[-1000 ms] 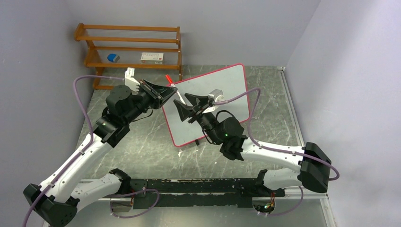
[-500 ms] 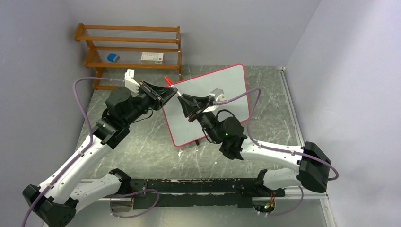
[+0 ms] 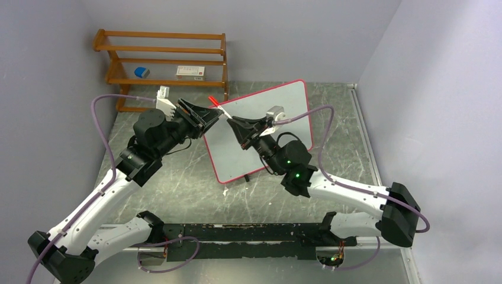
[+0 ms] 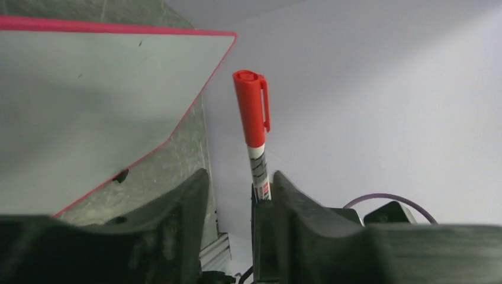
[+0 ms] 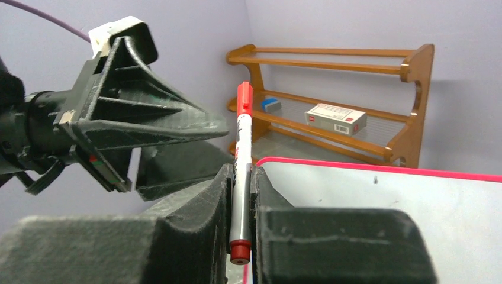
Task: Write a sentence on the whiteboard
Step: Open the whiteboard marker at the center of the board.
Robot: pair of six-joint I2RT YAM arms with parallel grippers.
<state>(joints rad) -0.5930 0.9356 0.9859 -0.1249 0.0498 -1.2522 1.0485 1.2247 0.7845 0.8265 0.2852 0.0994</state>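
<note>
The whiteboard (image 3: 278, 106) with its red-pink frame stands tilted on the table, and its face shows no writing; the sentence is not visible. It also shows in the left wrist view (image 4: 89, 106) and the right wrist view (image 5: 414, 219). A white marker with a red cap (image 3: 216, 106) is held in the air off the board's upper left corner. My right gripper (image 3: 232, 122) is shut on the marker's barrel (image 5: 241, 177), cap upward. My left gripper (image 3: 214, 115) is open, and the marker (image 4: 253, 112) stands against its right finger (image 4: 296, 219).
A wooden slatted rack (image 3: 166, 59) stands at the back left by the wall, holding a small blue item (image 3: 141, 72) and a white box (image 3: 190, 71). Grey walls close in the back and right. The two grippers meet tip to tip above the board's left edge.
My right gripper moved slightly at the marker and closed on its barrel. The left gripper stayed about where it was, with the marker's cap end still at its tips.
</note>
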